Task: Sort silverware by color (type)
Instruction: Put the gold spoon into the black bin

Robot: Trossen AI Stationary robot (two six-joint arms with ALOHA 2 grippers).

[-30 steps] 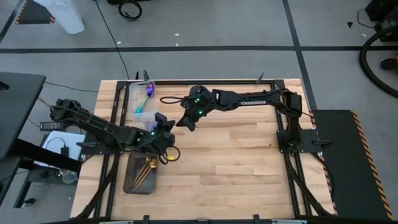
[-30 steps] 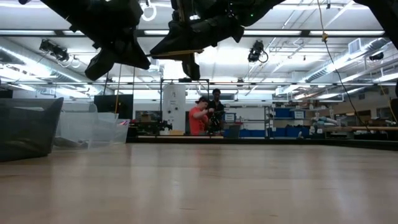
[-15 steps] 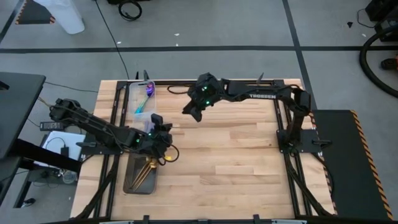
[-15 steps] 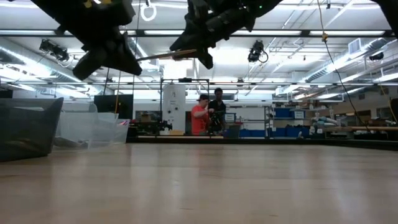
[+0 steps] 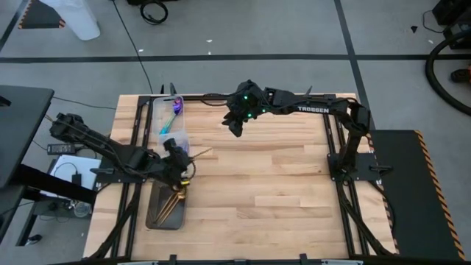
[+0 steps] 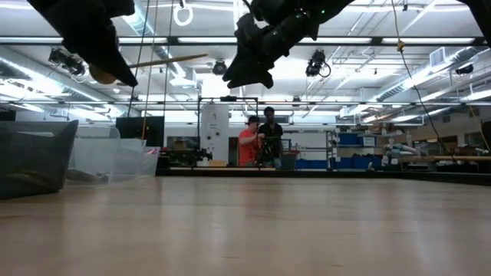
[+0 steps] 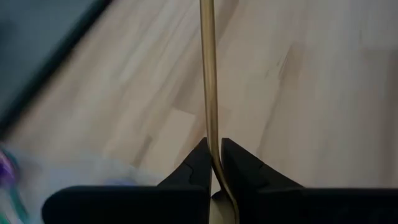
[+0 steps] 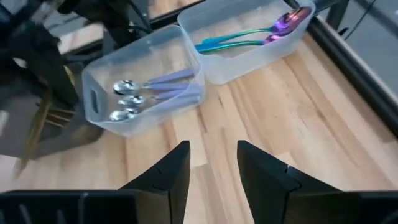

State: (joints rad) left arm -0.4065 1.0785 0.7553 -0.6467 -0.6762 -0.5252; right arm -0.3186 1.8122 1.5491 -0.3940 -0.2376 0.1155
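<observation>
The left gripper (image 5: pixel 179 153) pinched a gold spoon (image 7: pixel 209 81) tight, above the table (image 5: pixel 280 199) beside the grey tray (image 5: pixel 156 213). Farther back, the right gripper (image 8: pixel 211 163) hung open and empty. Past it sat bins of silver spoons (image 8: pixel 134 94) and purple spoons (image 8: pixel 261 35), maybe three silver ones.

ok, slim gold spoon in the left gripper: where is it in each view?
High: slim gold spoon, left of centre, poking out of the left gripper.
Low: upper left.
Left wrist: centre, between the fingers.
Right wrist: not seen.
Shared landmark: clear plastic bin.
</observation>
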